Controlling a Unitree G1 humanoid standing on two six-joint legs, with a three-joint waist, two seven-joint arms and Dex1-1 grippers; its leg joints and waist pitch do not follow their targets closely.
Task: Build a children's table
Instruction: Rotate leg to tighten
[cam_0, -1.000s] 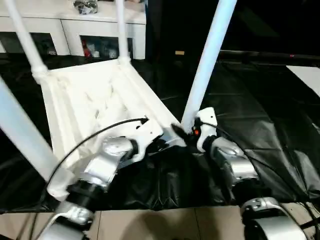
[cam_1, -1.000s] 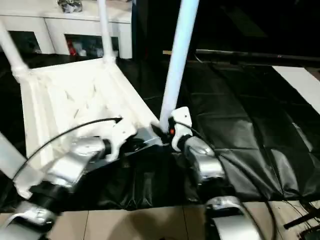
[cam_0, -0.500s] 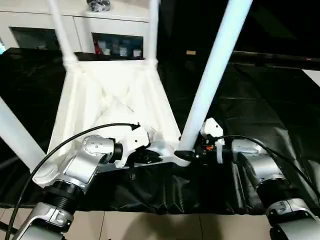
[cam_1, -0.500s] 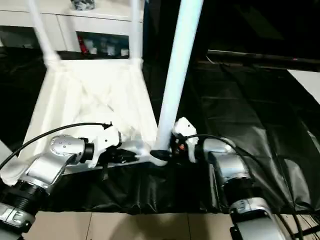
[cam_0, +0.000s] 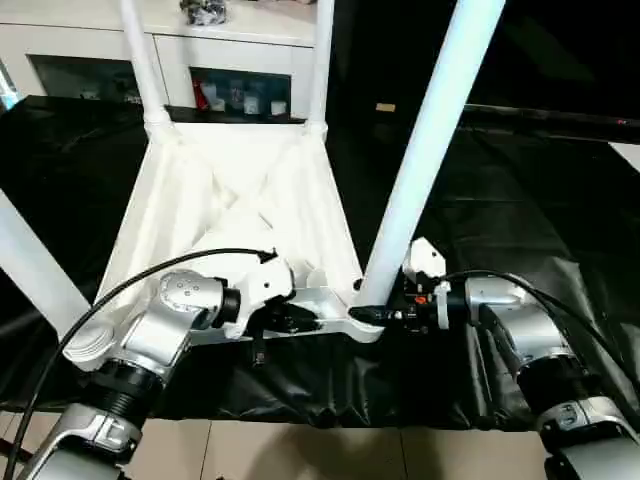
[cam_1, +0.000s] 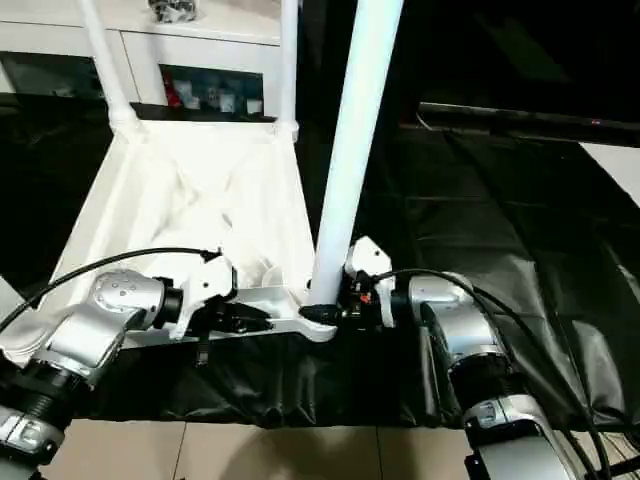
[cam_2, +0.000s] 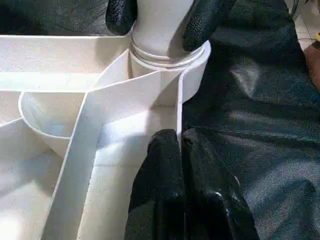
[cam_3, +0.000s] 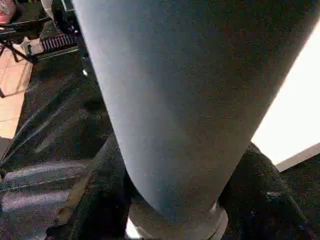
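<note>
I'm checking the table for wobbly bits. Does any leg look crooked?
Nothing stands out. The tabletop lies upside down on the black sheet, and the legs stand in its corner sockets. The near-right leg stands upright.

Both forearms are brushed silver metal, built of rounded, jointed segments with ribbed collars near the lower frame edge. The left arm (cam_0: 165, 335) carries a thin black cable arching over a round silver joint cap toward a white wrist housing. The right arm (cam_0: 520, 335) has black cables and a white wrist housing with a small red-orange mark. Fingers (cam_2: 170, 190) are black, textured, rubbery.
</note>
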